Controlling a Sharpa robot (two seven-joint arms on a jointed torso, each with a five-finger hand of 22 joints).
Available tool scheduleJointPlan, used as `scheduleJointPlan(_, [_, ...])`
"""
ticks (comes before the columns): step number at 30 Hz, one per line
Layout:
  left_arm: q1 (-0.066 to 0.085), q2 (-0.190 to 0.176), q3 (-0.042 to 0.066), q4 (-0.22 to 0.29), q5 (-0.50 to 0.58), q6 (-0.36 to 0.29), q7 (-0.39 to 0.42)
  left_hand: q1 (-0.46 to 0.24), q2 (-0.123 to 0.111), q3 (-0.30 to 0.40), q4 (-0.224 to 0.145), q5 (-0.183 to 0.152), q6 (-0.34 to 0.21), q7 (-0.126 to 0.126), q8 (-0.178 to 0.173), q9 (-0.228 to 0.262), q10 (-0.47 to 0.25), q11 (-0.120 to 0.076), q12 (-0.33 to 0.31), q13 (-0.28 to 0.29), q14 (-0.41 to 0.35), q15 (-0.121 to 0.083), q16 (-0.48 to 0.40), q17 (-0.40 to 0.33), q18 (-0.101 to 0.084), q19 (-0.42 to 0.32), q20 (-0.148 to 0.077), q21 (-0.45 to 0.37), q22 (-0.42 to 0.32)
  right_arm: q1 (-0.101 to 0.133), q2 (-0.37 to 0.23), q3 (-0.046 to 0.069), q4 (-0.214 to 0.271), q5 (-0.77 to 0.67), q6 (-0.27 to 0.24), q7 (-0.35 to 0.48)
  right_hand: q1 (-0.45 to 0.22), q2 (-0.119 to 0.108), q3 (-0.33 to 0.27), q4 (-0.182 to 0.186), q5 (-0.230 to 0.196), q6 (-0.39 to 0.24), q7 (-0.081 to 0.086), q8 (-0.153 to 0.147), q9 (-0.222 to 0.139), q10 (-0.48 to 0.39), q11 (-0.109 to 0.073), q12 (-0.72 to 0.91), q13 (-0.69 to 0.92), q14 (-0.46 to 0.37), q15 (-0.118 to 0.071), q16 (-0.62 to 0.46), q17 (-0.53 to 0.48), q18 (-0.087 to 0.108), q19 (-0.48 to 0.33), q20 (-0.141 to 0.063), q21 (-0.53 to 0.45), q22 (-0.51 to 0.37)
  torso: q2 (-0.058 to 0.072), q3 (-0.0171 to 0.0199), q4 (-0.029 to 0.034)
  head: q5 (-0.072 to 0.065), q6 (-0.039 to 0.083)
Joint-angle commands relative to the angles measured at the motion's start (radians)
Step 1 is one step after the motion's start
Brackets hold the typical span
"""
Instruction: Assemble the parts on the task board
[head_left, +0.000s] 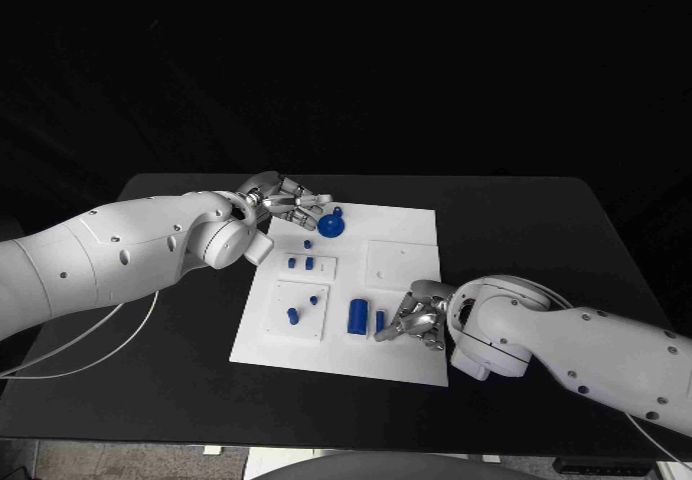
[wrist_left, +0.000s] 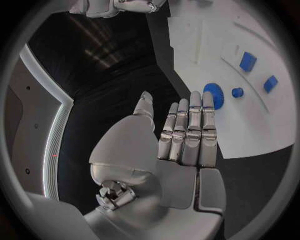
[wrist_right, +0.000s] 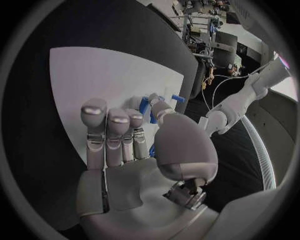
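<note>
Two glossy white arms, rounded shells dotted with small dark screw holes, each ending in a silver segmented hand: left hand, right hand. Smooth metallic palms and jointed fingers (fingertips pale and rounded). Thin white cable looping beneath the left arm.

Head view pretty dim, black table swallows light, white task board pops bright. Wrist views heavy fisheye, edges bend, dark vignette round rim. Soft sheen on fingers, no harsh glare.
</note>
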Motion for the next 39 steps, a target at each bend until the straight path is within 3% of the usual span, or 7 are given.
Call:
scheduleJointPlan(1, [0.001, 0.002, 0.001, 0.001, -0.003, 0.013, 0.002, 0.007, -0.005, 0.003, -0.001, 0.004, -0.003, -0.003, 0.002, 0.001, -0.002, -0.001, 0.003, 0.001, 0.001, 0.003, -0.002, 0.002, -0.014, 0.001, -0.002, 0.006, 0.001, -0.001, 0.002, 0.000, -0.003, -0.014, 0.019, 0.008, 0.007, 0.002, 0.008, -0.002, -0.002, 0.009, 0.001, -0.003, 0.001, 0.002, 0.001, 0.005, -0.001, 0.004, 0.000, -0.001, 0.000, -0.002, 0.055, 0.005, -0.002, 0.085, 0.000, -0.0008, 0.0004, 0.000, -0.001])
scheduleJointPlan(7, [0.001, 0.002, 0.001, 0.001, -0.003, 0.014, 0.002, 0.007, -0.005, 0.003, -0.001, 0.004, -0.003, -0.003, 0.002, 0.001, -0.002, -0.001, 0.003, 0.001, 0.001, 0.003, -0.002, 0.002, -0.014, 0.001, -0.002, 0.006, 0.001, -0.002, 0.004, 0.000, -0.011, -0.024, 0.004, 0.001, -0.016, 0.041, 0.043, -0.039, -0.013, 0.008, -0.002, -0.003, 0.000, 0.002, 0.000, 0.007, 0.000, 0.005, -0.001, 0.001, 0.002, -0.003, 0.055, 0.004, 0.000, 0.085, 0.000, -0.0007, 0.0001, -0.001, -0.002])
scheduleJointPlan(9, [0.001, 0.002, 0.001, 0.001, -0.003, 0.014, 0.002, 0.006, -0.004, 0.002, 0.000, 0.004, -0.003, -0.003, 0.002, 0.001, -0.001, -0.001, 0.003, 0.001, 0.001, 0.003, -0.002, 0.001, -0.014, 0.001, -0.002, 0.006, 0.001, -0.002, 0.005, 0.000, -0.014, -0.025, -0.002, 0.001, -0.040, 0.057, 0.052, -0.026, -0.014, 0.006, -0.002, -0.003, 0.000, 0.002, 0.000, 0.006, -0.001, 0.005, -0.001, 0.001, 0.002, -0.003, 0.055, 0.004, 0.001, 0.085, 0.000, -0.0005, 0.0000, -0.001, -0.001])
scheduleJointPlan(15, [0.001, 0.002, 0.001, 0.000, -0.003, 0.015, 0.001, 0.006, -0.004, 0.002, 0.000, 0.004, -0.003, -0.003, 0.002, 0.001, -0.001, -0.001, 0.003, 0.001, 0.001, 0.003, -0.002, 0.001, -0.014, 0.001, -0.002, 0.006, 0.001, -0.002, 0.006, 0.000, -0.025, -0.030, -0.012, 0.000, -0.049, 0.069, 0.092, -0.035, -0.018, 0.007, -0.003, -0.003, 0.000, 0.004, -0.002, 0.006, -0.001, 0.005, -0.002, 0.003, 0.005, -0.004, 0.055, 0.003, 0.004, 0.086, 0.000, -0.0007, -0.0003, -0.001, -0.001])
scheduleJointPlan(31, [0.001, 0.003, 0.001, 0.001, -0.005, 0.016, -0.001, 0.006, -0.004, 0.002, 0.000, 0.004, -0.003, -0.003, 0.002, 0.001, -0.001, -0.001, 0.003, 0.001, 0.001, 0.003, -0.002, 0.001, -0.014, 0.001, -0.002, 0.006, 0.001, -0.002, 0.017, -0.009, -0.052, -0.031, 0.016, -0.013, -0.059, 0.097, 0.117, -0.142, -0.002, 0.008, -0.004, -0.003, 0.000, 0.001, -0.002, 0.006, 0.000, 0.005, -0.001, 0.001, 0.003, -0.004, 0.055, 0.005, 0.001, 0.085, -0.001, -0.0007, -0.0001, -0.005, 0.001])
scheduleJointPlan(37, [0.001, 0.001, 0.001, 0.003, -0.005, 0.007, 0.009, 0.006, -0.004, 0.001, -0.001, 0.003, -0.002, -0.003, 0.002, 0.001, 0.000, -0.002, 0.003, 0.001, 0.001, 0.003, -0.002, 0.002, -0.013, 0.001, -0.002, 0.006, 0.001, -0.002, 0.008, -0.012, -0.054, -0.017, -0.020, 0.012, -0.085, 0.059, 0.098, -0.098, -0.004, 0.005, -0.003, -0.002, 0.000, 0.001, 0.000, 0.006, 0.000, 0.003, -0.001, -0.003, -0.002, -0.002, 0.055, 0.004, -0.003, 0.084, -0.001, -0.0002, -0.0010, -0.008, 0.007])
scheduleJointPlan(39, [0.001, 0.000, 0.001, 0.004, -0.002, -0.003, 0.018, 0.007, -0.003, 0.001, -0.001, 0.003, -0.002, -0.003, 0.002, 0.002, 0.001, -0.002, 0.004, 0.001, 0.002, 0.002, -0.002, 0.002, -0.013, 0.001, -0.003, 0.007, 0.002, -0.002, 0.000, -0.013, -0.058, 0.017, -0.043, 0.053, -0.068, 0.000, 0.100, -0.007, -0.013, -0.015, 0.006, -0.002, 0.002, -0.006, 0.005, 0.001, -0.004, 0.001, -0.001, -0.017, -0.017, 0.001, 0.053, 0.003, -0.019, 0.079, -0.001, 0.0000, -0.0015, -0.011, 0.014])
